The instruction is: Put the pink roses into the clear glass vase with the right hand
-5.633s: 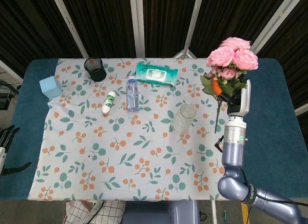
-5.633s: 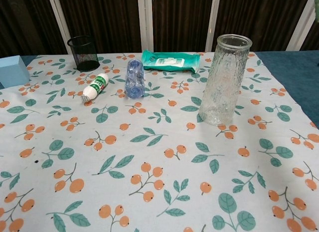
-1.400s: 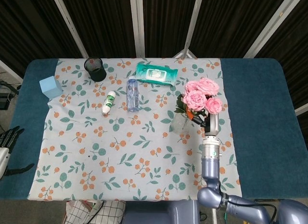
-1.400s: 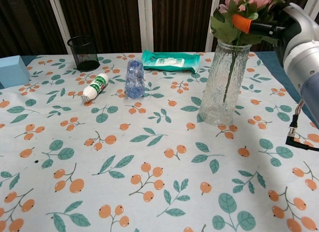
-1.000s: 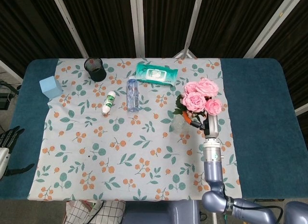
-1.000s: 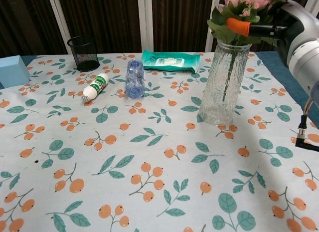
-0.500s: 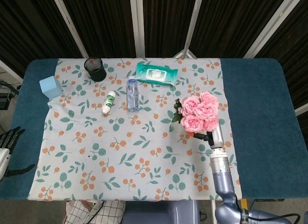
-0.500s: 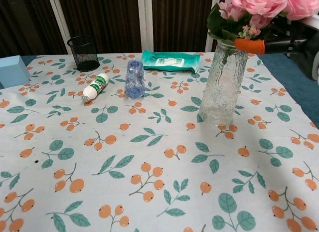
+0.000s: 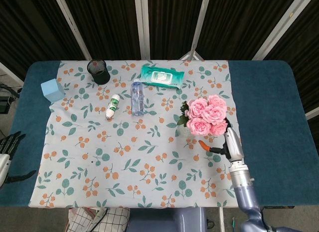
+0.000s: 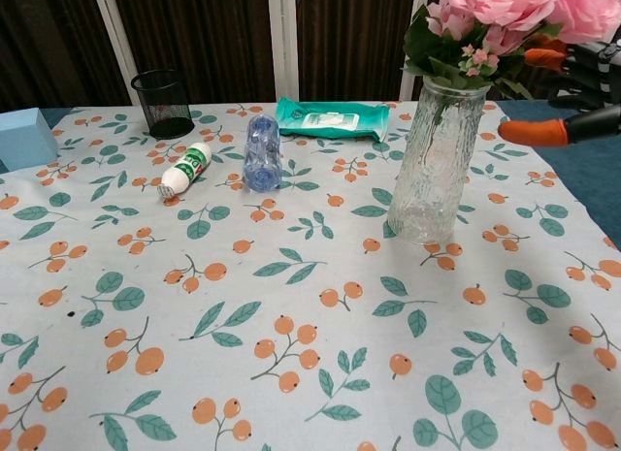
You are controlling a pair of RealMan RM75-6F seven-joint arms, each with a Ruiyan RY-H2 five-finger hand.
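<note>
Blue bench under floral cloth, vase as landmark. Clear glass vase upright on cloth, right-centre. Pink roses now seated in vase, stems down through the neck, blooms and leaves above the rim. Right hand just beside vase on its near-right side, fingers spread, holding nothing; orange fingertips clear of glass and blooms. Half a second back same hand was at the vase mouth against the stems; now backed off, bouquet staying put unaided. Read as release done, placement looks complete, only retreat left. Risk, judged: bouquet top-heavy, vase could rock if bumped on the way out. Left hand far left of vase at bench edge, idle; fingers stretched out, hand open. Well left of vase and behind: wipes pack, water bottle lying flat, black mesh cup, light blue box, small white tube.
</note>
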